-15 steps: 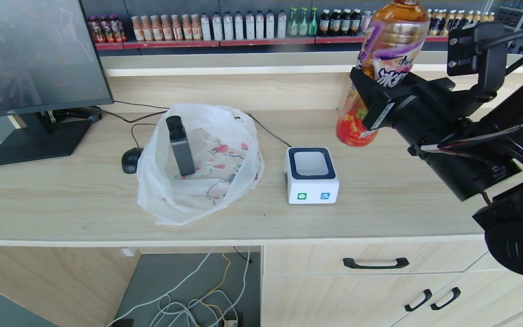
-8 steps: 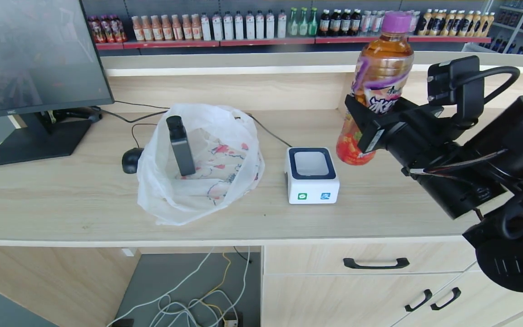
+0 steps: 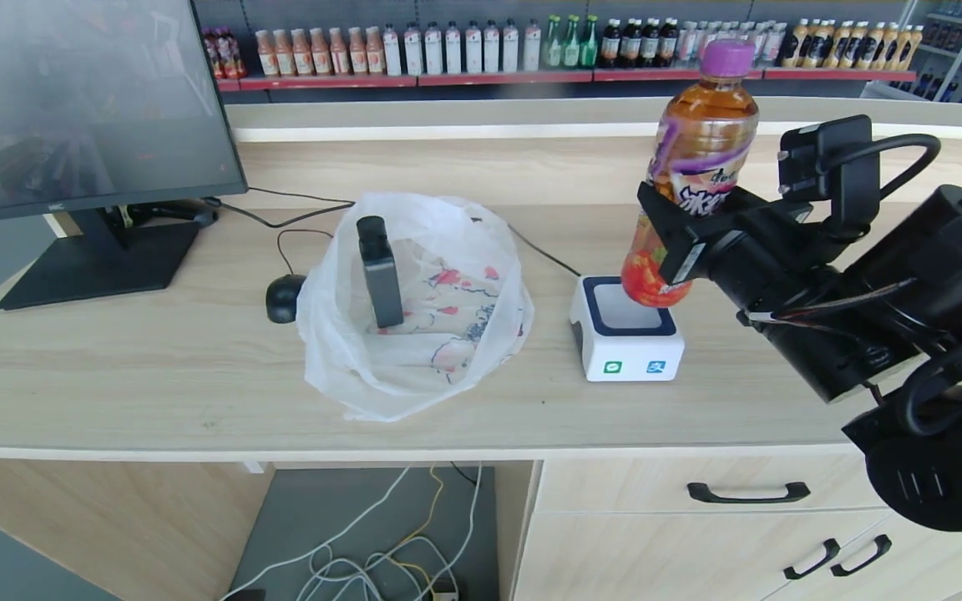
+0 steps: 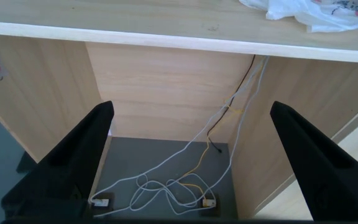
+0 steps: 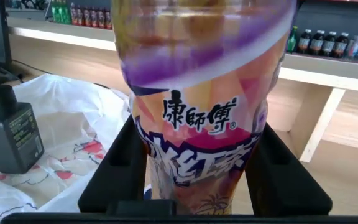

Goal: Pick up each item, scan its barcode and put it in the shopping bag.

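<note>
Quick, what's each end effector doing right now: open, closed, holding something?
Left end effector: open, holding nothing.
Right end effector: closed on the drink bottle.

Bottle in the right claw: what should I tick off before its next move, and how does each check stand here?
1. Grip: right claw shut around the bottle, bottle upright: ok.
2. Position: in the head view the bottle's base overlaps the far right part of the scanner top: ok; height above it: cannot tell.
3. Barcode turned toward the scanner window: cannot tell.
4. Shopping bag mouth open, with room beside the dark item standing in it: ok.
5. Left claw open, low in front of the counter, clear of the path to the bag: ok.
</note>
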{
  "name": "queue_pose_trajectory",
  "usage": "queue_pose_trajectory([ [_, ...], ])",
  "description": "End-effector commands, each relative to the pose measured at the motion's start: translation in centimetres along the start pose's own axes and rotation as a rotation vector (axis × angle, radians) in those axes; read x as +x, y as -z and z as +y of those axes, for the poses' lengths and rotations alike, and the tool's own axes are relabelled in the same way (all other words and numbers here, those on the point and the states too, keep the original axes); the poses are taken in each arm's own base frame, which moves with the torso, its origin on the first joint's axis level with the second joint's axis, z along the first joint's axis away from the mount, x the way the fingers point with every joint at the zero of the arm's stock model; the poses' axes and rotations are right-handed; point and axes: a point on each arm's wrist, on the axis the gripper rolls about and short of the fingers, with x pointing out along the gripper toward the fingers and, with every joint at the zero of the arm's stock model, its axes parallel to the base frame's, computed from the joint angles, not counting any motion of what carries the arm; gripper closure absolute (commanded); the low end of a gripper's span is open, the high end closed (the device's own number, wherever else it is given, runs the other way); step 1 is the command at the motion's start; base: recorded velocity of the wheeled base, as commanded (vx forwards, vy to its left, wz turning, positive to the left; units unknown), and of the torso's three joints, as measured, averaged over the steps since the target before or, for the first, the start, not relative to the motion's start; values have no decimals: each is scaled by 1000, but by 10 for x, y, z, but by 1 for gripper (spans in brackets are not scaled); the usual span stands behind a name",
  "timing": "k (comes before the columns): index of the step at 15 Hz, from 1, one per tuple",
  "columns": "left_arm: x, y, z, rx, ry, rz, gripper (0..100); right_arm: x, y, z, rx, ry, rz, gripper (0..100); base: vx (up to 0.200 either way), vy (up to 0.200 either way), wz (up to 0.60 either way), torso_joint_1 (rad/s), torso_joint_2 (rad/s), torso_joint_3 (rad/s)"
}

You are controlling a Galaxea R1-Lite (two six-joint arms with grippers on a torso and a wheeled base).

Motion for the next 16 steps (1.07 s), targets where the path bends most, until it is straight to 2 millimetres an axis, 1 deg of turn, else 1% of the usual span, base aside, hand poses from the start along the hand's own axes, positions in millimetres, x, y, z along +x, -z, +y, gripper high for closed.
queue_pose_trajectory([
  [1, 0, 0, 0, 0, -1, 0, 0, 1, 3, 1, 0, -1, 6, 100, 0, 200, 0, -2, 7, 7],
  [5, 0, 0, 0, 1, -1, 0, 0, 2, 5, 2, 0, -2, 4, 100, 0, 200, 0, 2, 5, 1],
  [10, 0, 0, 0, 3, 1, 0, 0, 5, 9, 3, 10, -2, 4, 100, 0, 0, 0, 0, 0, 0],
  [16, 0, 0, 0, 3, 1, 0, 0, 17, 17, 8, 14, -5, -3, 100, 0, 0, 0, 0, 0, 0],
])
